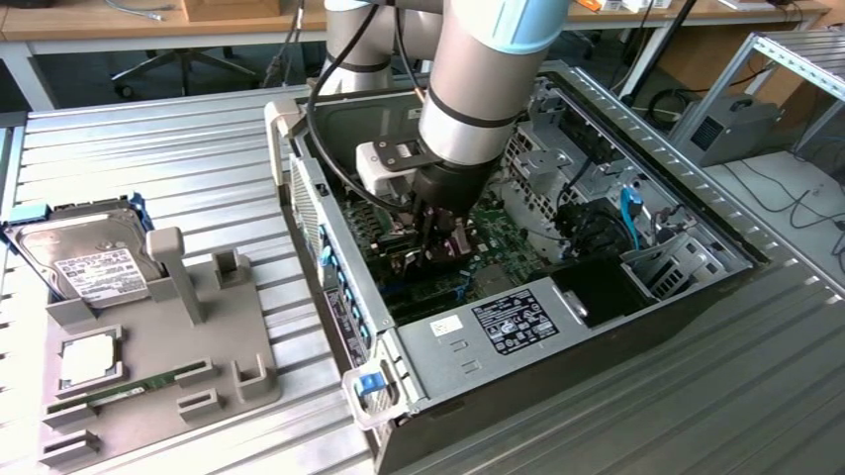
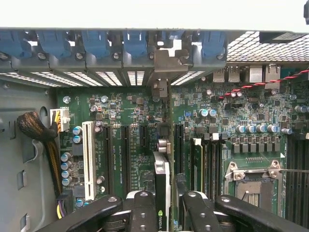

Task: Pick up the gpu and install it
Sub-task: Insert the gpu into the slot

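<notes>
Two tool fingers point(image 2: 145, 210) grip one gpu point(image 2: 162, 186) edge-on over one motherboard point(image 2: 120, 121).

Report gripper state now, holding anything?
Gripper: closed, holding the gpu edge-on over the motherboard.

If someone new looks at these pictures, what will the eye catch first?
First, the big arm reaching down into the open computer case in the middle of the exterior view. Its gripper holds the gpu upright over the green motherboard. At the exterior view's left, a hard drive sits on a grey holder.
</notes>
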